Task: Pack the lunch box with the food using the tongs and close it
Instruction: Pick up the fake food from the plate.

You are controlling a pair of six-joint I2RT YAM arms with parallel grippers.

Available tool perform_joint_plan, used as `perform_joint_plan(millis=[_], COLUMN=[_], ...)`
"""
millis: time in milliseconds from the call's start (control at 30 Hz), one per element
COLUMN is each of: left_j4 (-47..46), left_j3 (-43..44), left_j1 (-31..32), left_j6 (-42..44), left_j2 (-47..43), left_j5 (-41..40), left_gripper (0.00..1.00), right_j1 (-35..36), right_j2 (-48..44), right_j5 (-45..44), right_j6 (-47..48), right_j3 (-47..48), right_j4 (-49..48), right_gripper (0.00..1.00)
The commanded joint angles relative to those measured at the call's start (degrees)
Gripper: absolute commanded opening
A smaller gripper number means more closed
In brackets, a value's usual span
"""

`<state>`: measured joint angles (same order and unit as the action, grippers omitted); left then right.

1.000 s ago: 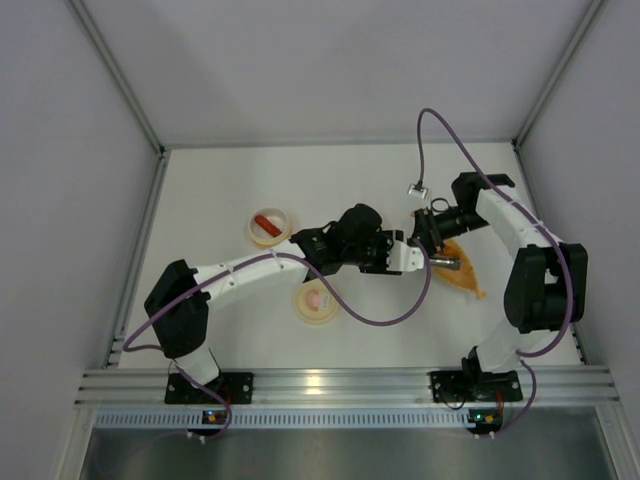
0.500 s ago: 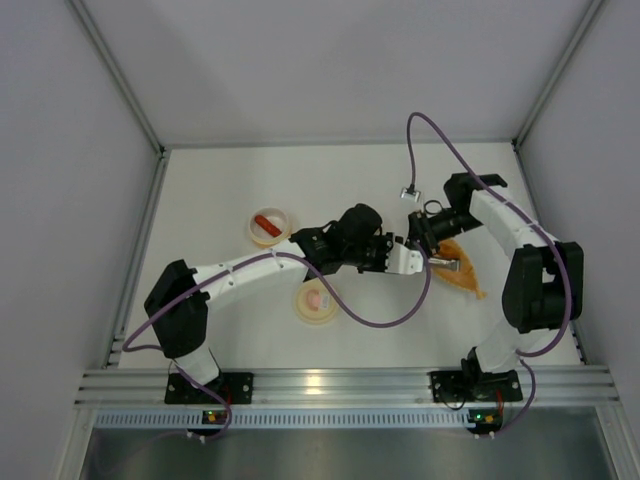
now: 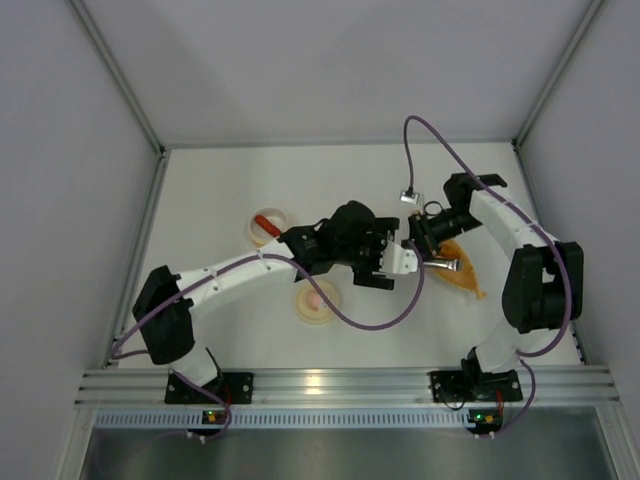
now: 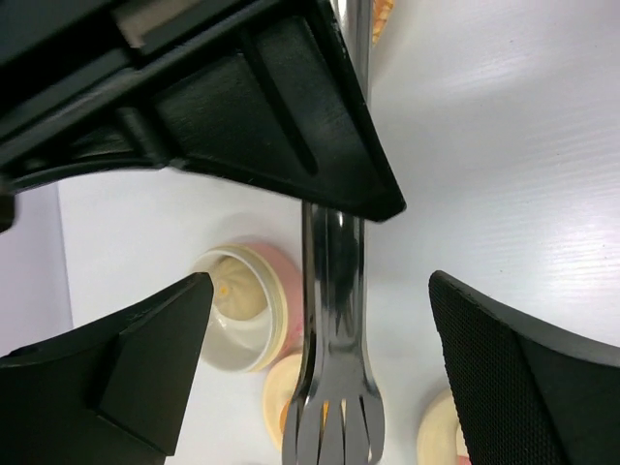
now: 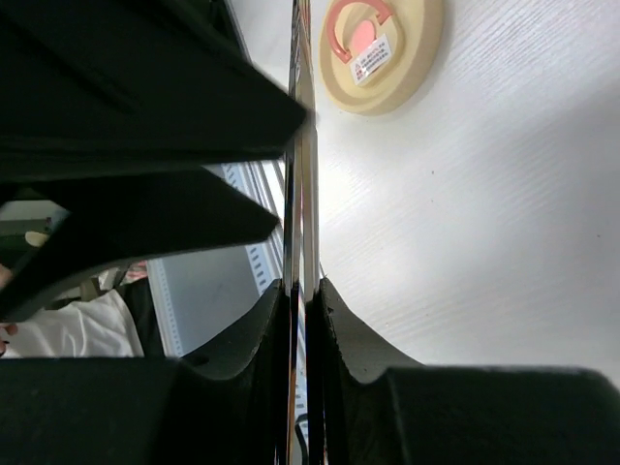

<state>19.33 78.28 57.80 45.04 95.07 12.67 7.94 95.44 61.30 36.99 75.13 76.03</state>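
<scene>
**Top external view.**
- White surface, walled on three sides.
- The left arm reaches from the near left corner to the middle. The left gripper meets the right gripper just beside the orange tray.
- Tongs: only a short grey metal stretch shows, over the tray's near end. The rest is hidden by the two grippers.
- Sausage container: round and cream, left of centre, with the red-orange sausage lying in it.
- Round lid: cream with a pink centre, flat on the surface nearer the arm bases.

**Left wrist view.**
- The left gripper's fingers stand wide apart and released, one on each side of the tongs with clear space between.
- The tongs run straight down the middle, arms pressed together, slotted tips at the bottom.
- A black block (seemingly the other gripper) covers their upper part.
- Ball container: round, and it holds the cream-white ball.
- Two more cream rims are cut off at the bottom edge.

**Right wrist view.**
- The right gripper is clenched on the tongs, one finger flat against each side of the thin metal strip.
- The round lid lies on the surface beyond them.
</scene>
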Motion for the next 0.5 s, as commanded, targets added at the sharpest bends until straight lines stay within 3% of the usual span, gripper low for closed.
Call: perform_joint_plan(millis=[0,267,467], left_j4=[1.2,12.1,19.0], left_j3=[3.2,7.7,7.6], left_j1=[0.0,-2.5,-20.9], left_j6=[-1.5,-15.1,-28.2], left_j2=[-9.4,-19.9,-21.5], left_j5=[2.5,-5.6,2.5], left_gripper=[0.98,0.98,0.98], right_j1=[-1.3,-12.9,-20.2], right_j2=[-1.5,-4.5,-8.7], right_j5=[0.1,-6.5,-17.7], right_j6=[1.6,4.0,5.6], right_j3=[2.7,3.0,3.4], right_j4=[8.4,10.1,10.2], right_gripper=[0.11,0.19,0.3])
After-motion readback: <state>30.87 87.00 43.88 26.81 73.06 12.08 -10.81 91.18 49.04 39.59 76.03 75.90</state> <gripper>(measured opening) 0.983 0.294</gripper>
